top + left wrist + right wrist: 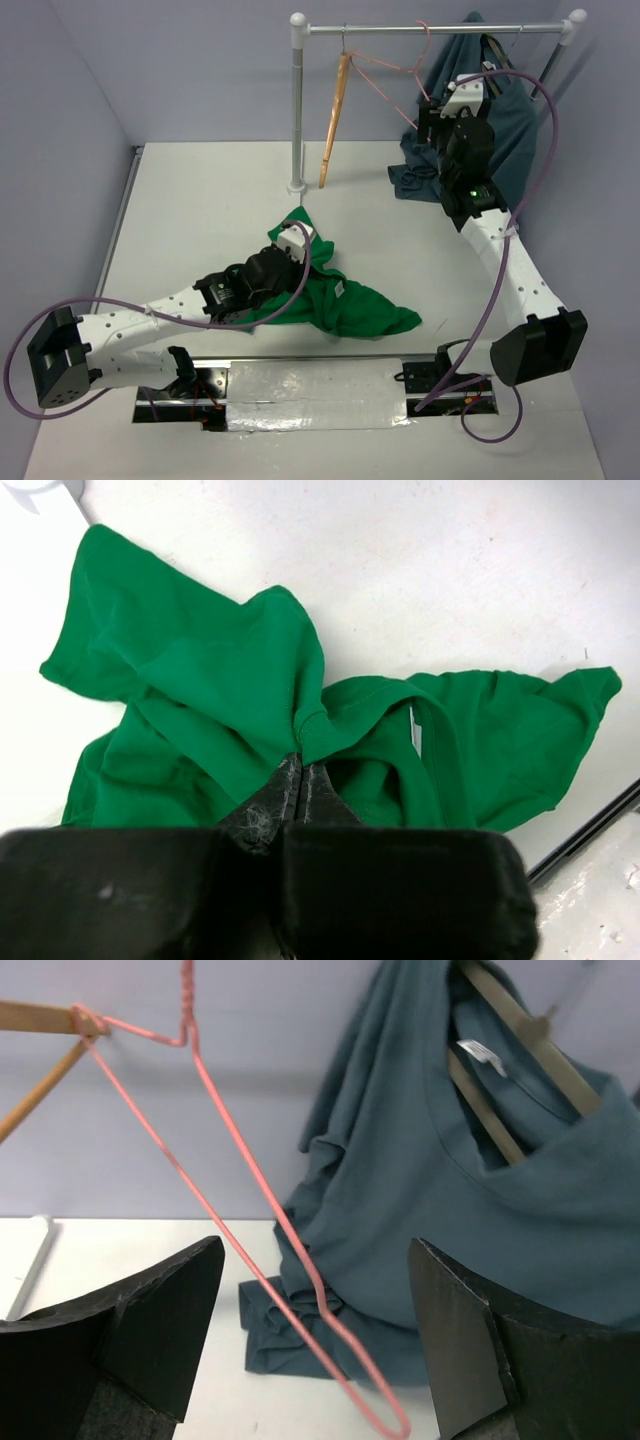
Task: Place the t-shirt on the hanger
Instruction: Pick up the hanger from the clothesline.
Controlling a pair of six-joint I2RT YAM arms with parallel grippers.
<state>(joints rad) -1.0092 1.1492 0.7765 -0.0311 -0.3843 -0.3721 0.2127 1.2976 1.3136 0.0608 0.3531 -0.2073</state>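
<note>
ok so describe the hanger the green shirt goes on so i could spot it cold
Find the metal rail at the far back. The hanger hangs from it, between a wooden hanger on its left and a teal shirt on its right. It alone is thin pink wire, and bare.

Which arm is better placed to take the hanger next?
Right. The right claw, open, is up at the hanger on the rail; the left claw is shut on the t-shirt on the table.
</note>
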